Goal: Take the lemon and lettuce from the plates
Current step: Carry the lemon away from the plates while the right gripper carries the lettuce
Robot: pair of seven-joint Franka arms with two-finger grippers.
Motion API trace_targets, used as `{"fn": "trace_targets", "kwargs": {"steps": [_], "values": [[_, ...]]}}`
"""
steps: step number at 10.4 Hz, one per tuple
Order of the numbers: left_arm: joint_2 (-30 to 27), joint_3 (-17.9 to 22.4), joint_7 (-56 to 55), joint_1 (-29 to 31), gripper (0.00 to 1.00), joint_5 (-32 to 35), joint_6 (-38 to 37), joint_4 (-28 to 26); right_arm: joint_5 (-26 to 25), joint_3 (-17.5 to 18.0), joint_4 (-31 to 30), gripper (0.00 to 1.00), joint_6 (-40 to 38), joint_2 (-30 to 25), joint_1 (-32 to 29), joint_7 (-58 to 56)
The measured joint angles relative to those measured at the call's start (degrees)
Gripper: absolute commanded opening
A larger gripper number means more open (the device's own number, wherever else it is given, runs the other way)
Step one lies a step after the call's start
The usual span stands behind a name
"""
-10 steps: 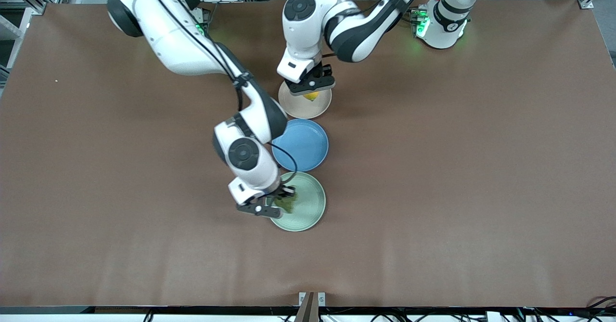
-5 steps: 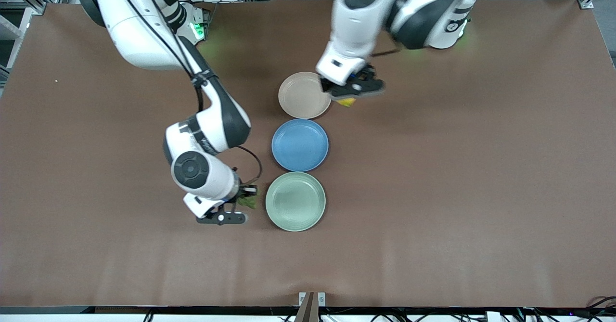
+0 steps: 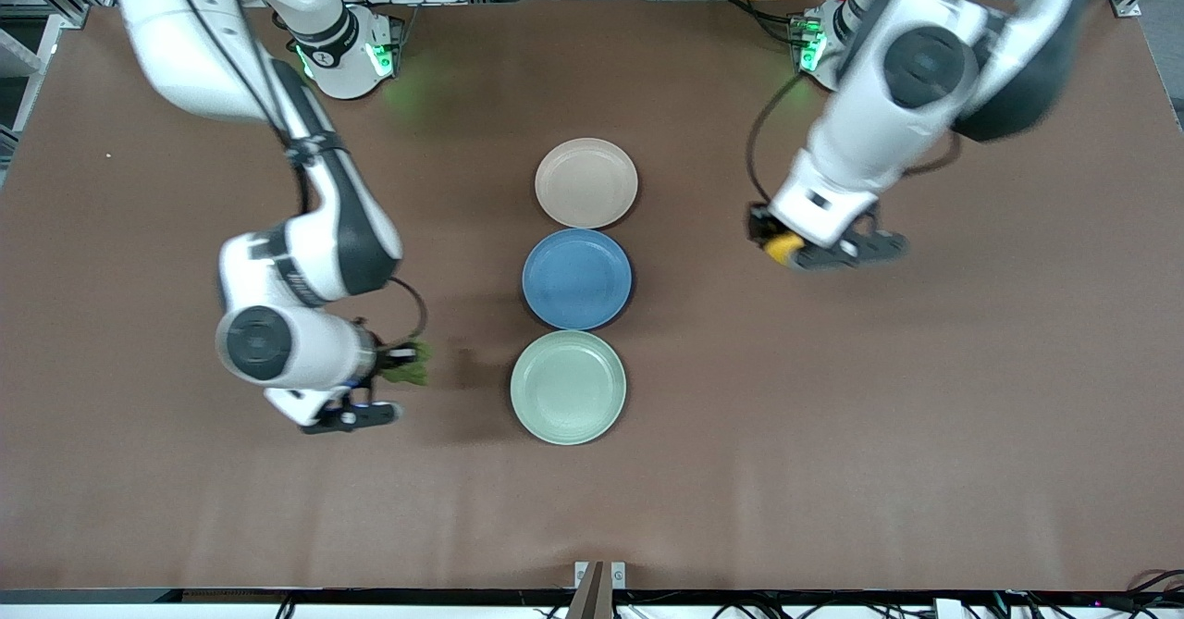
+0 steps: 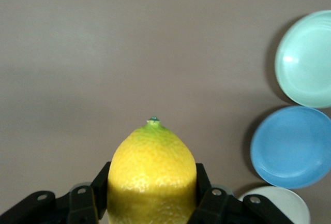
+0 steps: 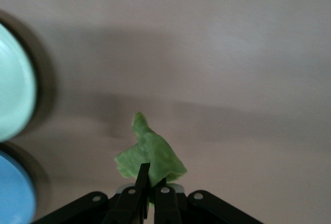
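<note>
Nearest to the front camera you have the mint plate (image 3: 568, 388), and it carries nothing. Beside it, toward the right arm's end of the surface, the right gripper (image 3: 388, 386) hangs over the bare brown surface (image 3: 832, 434) with its jaws pinched almost together on the lettuce (image 3: 411, 367); in the right wrist view the lettuce (image 5: 150, 157) sticks out between the two closed jaws.

Farther from the camera come the blue plate (image 3: 576, 278) and then the beige-pink plate (image 3: 585, 182), both bare too. The left gripper (image 3: 814, 249) is over the surface toward the left arm's end, its jaws closed around the lemon (image 3: 783, 247) (the left wrist view shows the lemon (image 4: 151, 177) seated deep between them, tip pointing outward).

So the picking itself looks done, and you are in the carry-away step, as I judge it. The next move probably calls for lowering each arm gently over the surface, and opening the jaws only when the item is close to it, because the lemon may roll.
</note>
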Motion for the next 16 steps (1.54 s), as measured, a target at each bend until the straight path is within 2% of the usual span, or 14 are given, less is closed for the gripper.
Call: {"fn": "trace_targets", "kwargs": {"steps": [2, 4, 6, 7, 8, 10, 11, 12, 14, 16], "values": [[4.0, 0.2, 1.8, 4.3, 0.15, 0.4, 0.5, 0.2, 0.0, 0.0, -10.0, 0.11, 5.6, -5.0, -3.9, -5.9], [10.1, 0.6, 1.9, 6.0, 0.15, 4.4, 2.2, 1.8, 0.0, 0.0, -20.7, 0.15, 13.5, -8.5, -6.3, -10.2], [17.0, 0.9, 2.2, 8.3, 0.16, 6.0, 3.6, 5.7, 0.0, 0.0, -26.7, 0.19, 15.8, -10.6, -7.9, -13.1], [20.0, 1.1, 2.8, 8.9, 0.17, 6.8, 5.4, 7.3, 0.0, 0.0, -28.9, 0.26, 16.8, -11.7, -8.4, -13.9], [22.9, 1.8, 3.3, 8.9, 0.17, 7.3, 7.7, 8.2, 0.0, 0.0, -30.7, 0.39, 17.9, -12.6, -8.7, -14.6], [27.7, 2.6, 5.5, 8.9, 0.17, 7.7, 11.4, 9.0, 0.0, 0.0, -32.5, 0.96, 18.6, -13.6, -9.5, -16.0], [29.3, 2.8, 7.2, 8.9, 0.19, 8.2, 12.1, 9.2, 0.0, 0.0, -32.7, 1.00, 18.6, -13.9, -9.9, -16.4], [30.3, 3.2, 8.9, 8.8, 0.26, 8.7, 12.6, 9.3, 0.0, 0.0, -32.8, 1.00, 18.6, -14.1, -10.1, -16.6], [31.3, 4.5, 12.5, 8.8, 0.31, 9.1, 13.0, 9.5, 0.0, 0.0, -32.2, 1.00, 16.7, -15.2, -10.1, -16.7], [32.2, 5.7, 15.5, 8.9, 0.36, 9.2, 14.4, 9.6, 0.0, 0.1, -28.2, 1.00, 8.9, -17.5, -10.4, -16.7]]}}
